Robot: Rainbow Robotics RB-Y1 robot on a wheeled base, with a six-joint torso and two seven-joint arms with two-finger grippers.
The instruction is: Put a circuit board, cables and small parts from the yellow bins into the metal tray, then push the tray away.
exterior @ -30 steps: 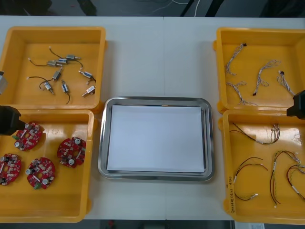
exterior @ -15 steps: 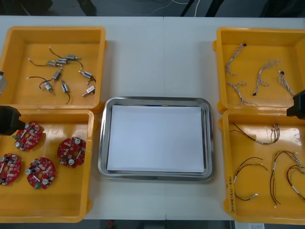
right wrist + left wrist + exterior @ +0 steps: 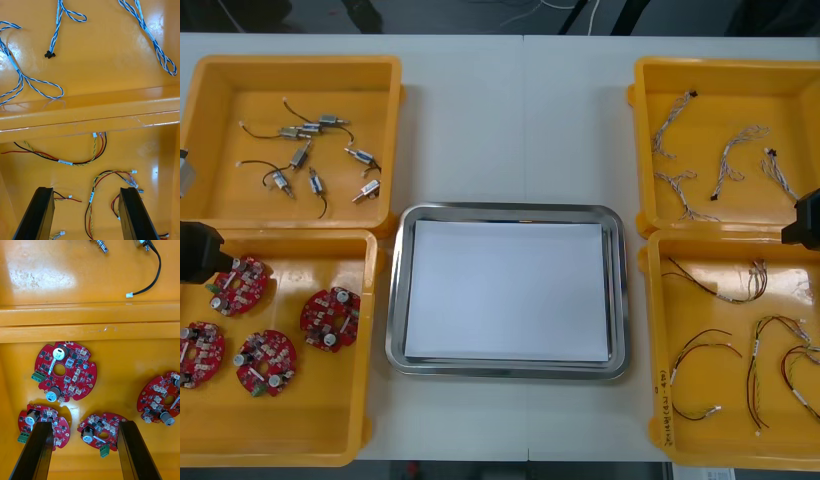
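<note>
The metal tray (image 3: 506, 210) sits in the middle of the counter (image 3: 520, 110), white inside and with nothing in it, just where it sat a second ago. To its left, the near left yellow bin (image 3: 372, 340) holds four round red circuit boards (image 3: 330, 318), and none of them has shifted. Beyond it, the far left yellow bin (image 3: 393, 120) holds the small metal parts (image 3: 305, 155) with their thin black leads, lying as before. To the tray's right, the far right yellow bin (image 3: 637, 150) carries the twisted blue and white cables (image 3: 728, 150), and the near right yellow bin (image 3: 650, 350) carries the red, yellow and black cables (image 3: 755, 352); all of these are unmoved too. My left tool (image 3: 85, 425) hangs over the near left bin at the counter's left edge, its fingers (image 3: 35, 450) apart and holding nothing. One board lies below the gap between the fingertips, and another is partly hidden under one finger. My right tool (image 3: 87, 189) hangs at the counter's right edge over the near right bin, close to the wall it shares with the far right one. Its fingers (image 3: 135, 213) are also apart and empty, with red and yellow cables lying below and between them. Neither arm has changed place over the last second.
</note>
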